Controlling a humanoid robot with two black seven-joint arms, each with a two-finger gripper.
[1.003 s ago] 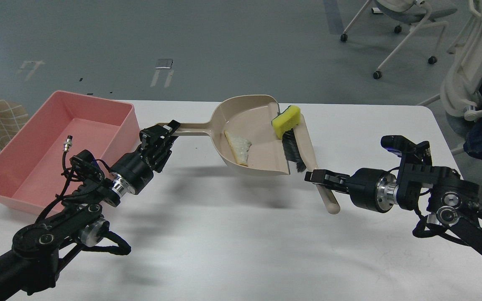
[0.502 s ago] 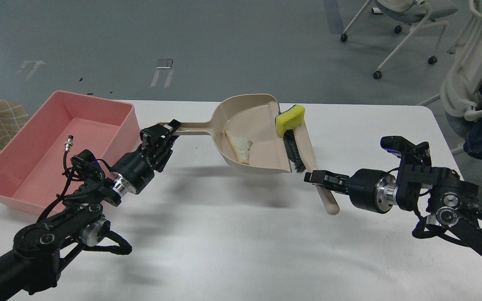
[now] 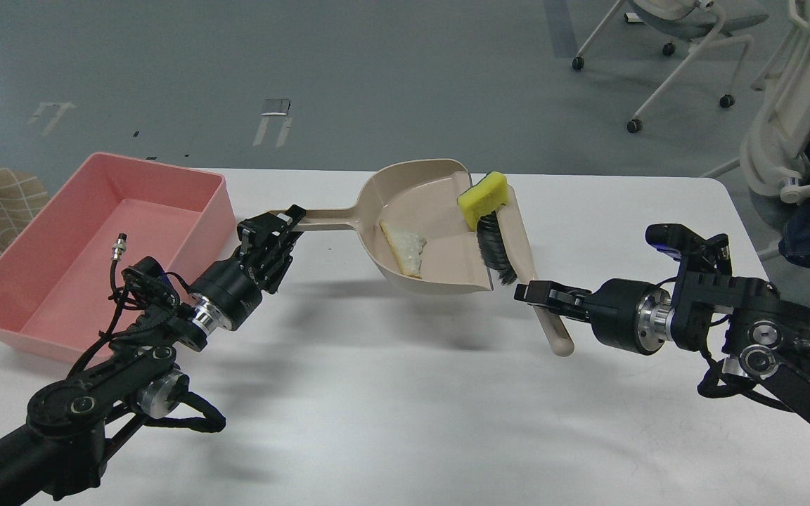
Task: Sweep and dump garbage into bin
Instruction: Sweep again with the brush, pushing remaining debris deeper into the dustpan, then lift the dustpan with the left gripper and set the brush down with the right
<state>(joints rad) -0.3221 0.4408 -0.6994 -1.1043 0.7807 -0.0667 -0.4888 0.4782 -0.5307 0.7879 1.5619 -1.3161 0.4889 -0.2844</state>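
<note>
The brush (image 3: 510, 242) bristles sit partly in front of the dustpan (image 3: 426, 225) lip, and the pink bin (image 3: 88, 246) is cut off by my left arm. Left jaws (image 3: 280, 226) pinch the dustpan handle, right jaws (image 3: 538, 294) pinch the brush handle. The off-white strip (image 3: 405, 249) lies inside the pan, the yellow sponge (image 3: 482, 198) at its mouth, both between the jaws.

Single head view, high and forward-down over the white table (image 3: 405, 393), both arms entering from the near corners.
</note>
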